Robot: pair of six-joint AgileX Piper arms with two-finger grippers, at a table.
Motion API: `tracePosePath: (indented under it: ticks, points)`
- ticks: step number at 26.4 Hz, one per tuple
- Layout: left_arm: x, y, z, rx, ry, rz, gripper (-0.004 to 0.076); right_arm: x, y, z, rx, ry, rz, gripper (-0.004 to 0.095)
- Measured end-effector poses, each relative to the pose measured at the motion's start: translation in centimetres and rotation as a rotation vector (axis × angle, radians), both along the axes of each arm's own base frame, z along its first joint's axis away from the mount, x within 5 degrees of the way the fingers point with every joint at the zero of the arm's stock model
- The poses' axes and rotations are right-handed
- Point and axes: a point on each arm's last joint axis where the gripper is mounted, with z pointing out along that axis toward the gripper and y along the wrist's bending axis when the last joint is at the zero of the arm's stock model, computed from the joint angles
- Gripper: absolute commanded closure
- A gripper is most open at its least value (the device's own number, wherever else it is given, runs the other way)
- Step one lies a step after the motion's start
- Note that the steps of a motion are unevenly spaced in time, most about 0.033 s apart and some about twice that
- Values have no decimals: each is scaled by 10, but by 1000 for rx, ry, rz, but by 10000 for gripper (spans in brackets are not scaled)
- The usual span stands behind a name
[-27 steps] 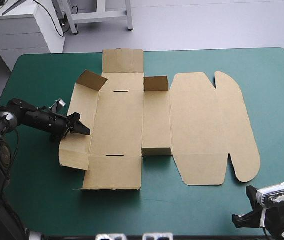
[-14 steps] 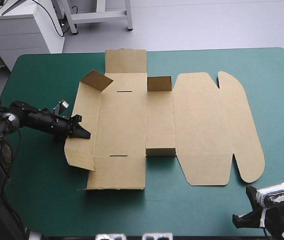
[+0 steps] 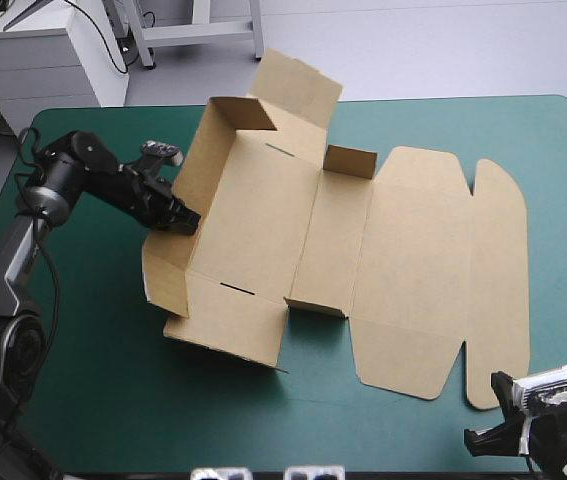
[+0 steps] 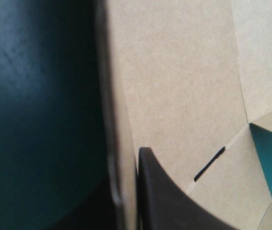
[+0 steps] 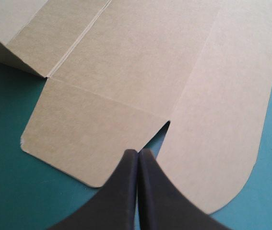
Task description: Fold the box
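Because the left claw (image 3: 187, 218) is clamped on one raised wall only, the flat-cut brown board box (image 3: 363, 250), lying mid-frame on the teal-green bench (image 3: 83, 380), may be dragged askew or creased wrongly. No restraint is supplied by the right claw (image 5: 138, 160), pressed together at lower right.

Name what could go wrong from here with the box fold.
1. The left gripper pinches only the raised left wall of the box. The board could slip out, or bend away from its score line.
2. The right gripper is shut and off the board, so nothing pins the flat lid. The whole sheet may slide or tip instead of folding.
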Motion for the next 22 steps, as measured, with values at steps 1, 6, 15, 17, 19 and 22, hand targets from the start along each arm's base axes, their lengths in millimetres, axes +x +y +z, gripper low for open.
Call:
tracePosePath:
  ticks: [1, 6, 15, 17, 19, 22]
  points:
    - [1, -18, 24, 69, -91, -68, 731, 0, 0, 0, 0, 0, 0, 922]
    - [-8, -70, 83, 268, -366, -266, 731, 0, 0, 0, 0, 0, 0, 922]
    - [-17, -93, 94, 495, -503, -399, 732, 0, 0, 0, 0, 0, 0, 922]
    - [-18, -99, 95, 533, -542, -429, 732, 0, 0, 0, 0, 0, 0, 922]
    - [-19, -107, 96, 554, -590, -463, 732, 0, 0, 0, 0, 0, 0, 922]
    - [-24, -120, 98, 577, -640, -514, 732, 0, 0, 0, 0, 0, 0, 922]
